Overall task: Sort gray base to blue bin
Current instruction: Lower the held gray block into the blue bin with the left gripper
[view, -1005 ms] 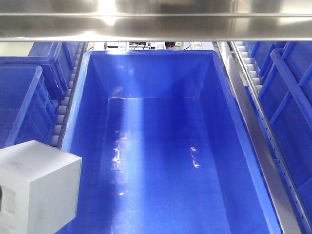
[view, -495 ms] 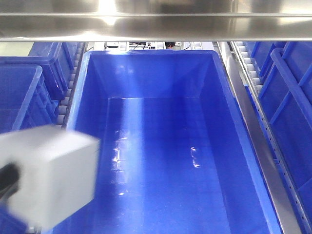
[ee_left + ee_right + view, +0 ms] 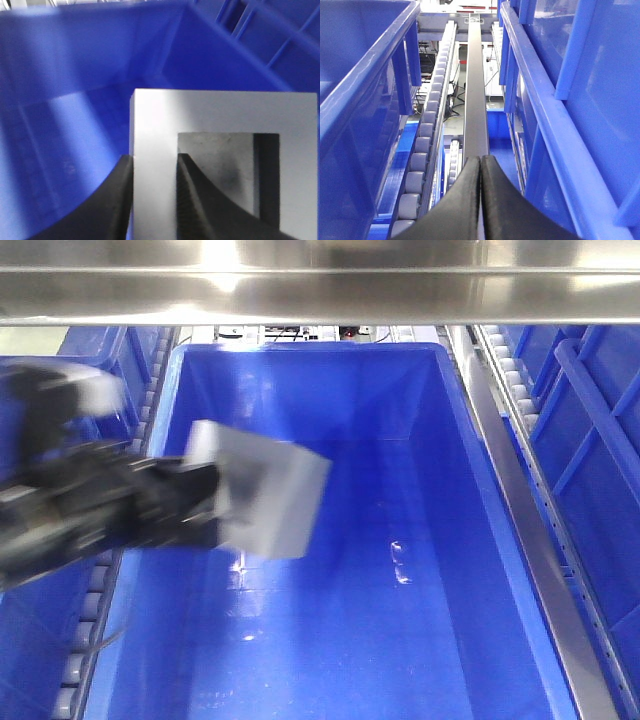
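Observation:
The gray base (image 3: 262,490) hangs in the air over the left side of the blue bin (image 3: 330,370), blurred by motion. My left gripper (image 3: 205,505) reaches in from the left and is shut on it. In the left wrist view the gray base (image 3: 225,115) fills the lower right, its square recess facing the camera. One finger of the left gripper (image 3: 155,162) sits inside the recess and the other presses the outer face, pinching the wall. Below it lies the blue bin (image 3: 60,75) with its floor bare. My right gripper (image 3: 480,160) is shut on nothing, outside the bin.
More blue totes (image 3: 590,440) stand to the left and right of the bin. Roller tracks (image 3: 135,450) and a steel rail (image 3: 520,500) run between them. A steel beam (image 3: 320,285) crosses overhead. In the right wrist view, a roller lane (image 3: 427,135) runs between two tote walls.
The left arm has carried the gray base from the near left corner forward and to the right, over the bin's left rim and above its floor. The right gripper shows no earlier frame.

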